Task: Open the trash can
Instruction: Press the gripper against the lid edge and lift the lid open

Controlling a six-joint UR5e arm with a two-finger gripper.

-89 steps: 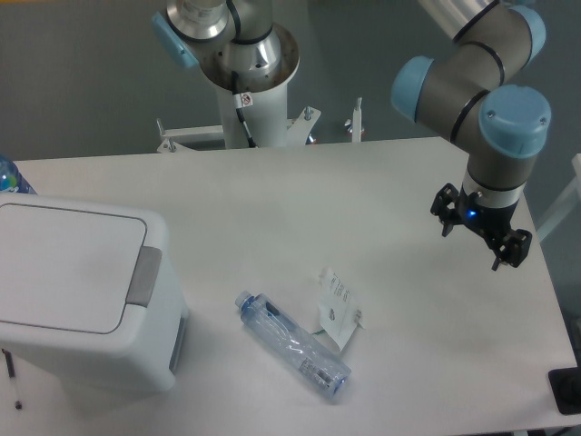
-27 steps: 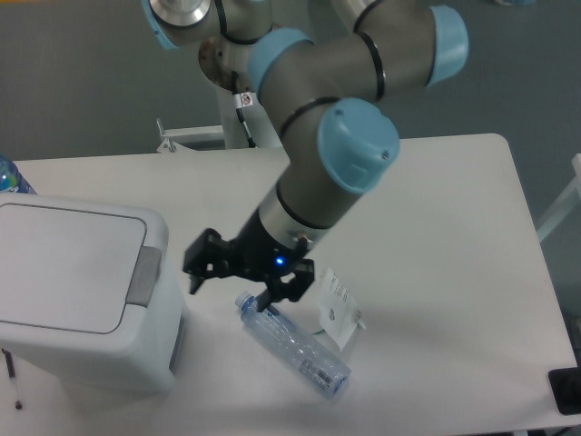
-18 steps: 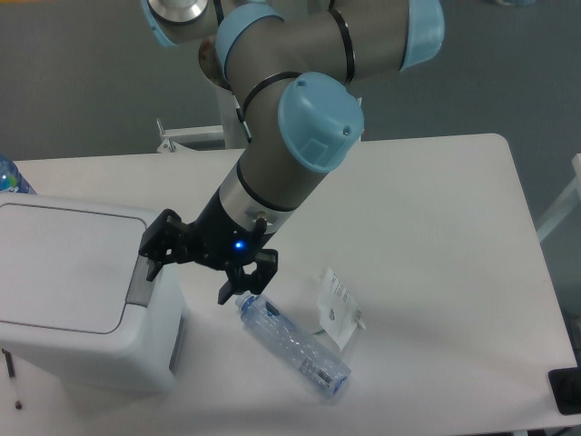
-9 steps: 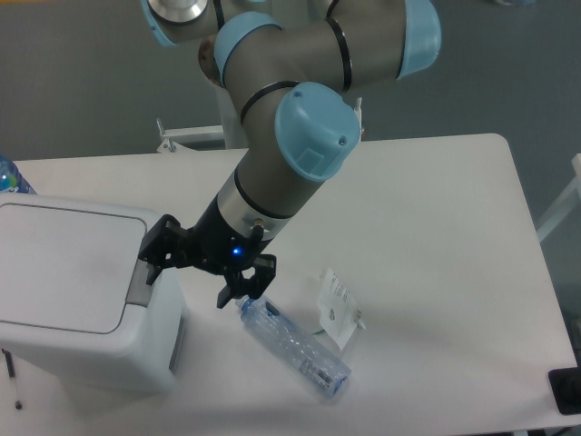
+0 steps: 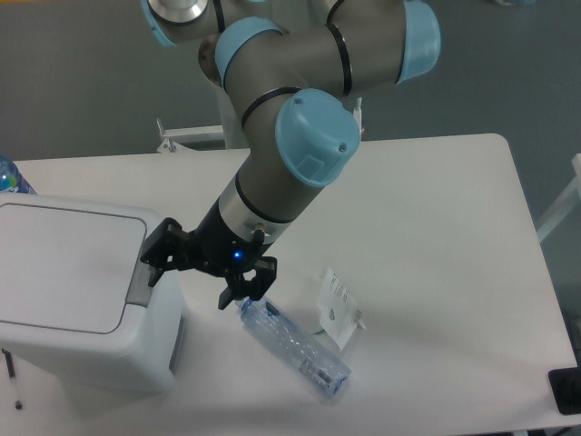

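Risk here is the wide-spread black two-finger gripper [image 5: 201, 272] sliding off the grey push-button strip [image 5: 142, 275] on the big boxy white plastic trash can [image 5: 73, 295], so the flat lid probably never pops.

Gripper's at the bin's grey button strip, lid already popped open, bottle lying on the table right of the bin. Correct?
Not quite: the camera view shows the lid flat and closed on the trash can. The rest holds: the gripper is at the grey button strip, and the bottle lies on the table, right of the bin.

trash can [image 5: 68, 300] | large white boxy bin, rounded corners | flat lid shut, upright | grey button strip at the tool [image 5: 195, 275] left finger
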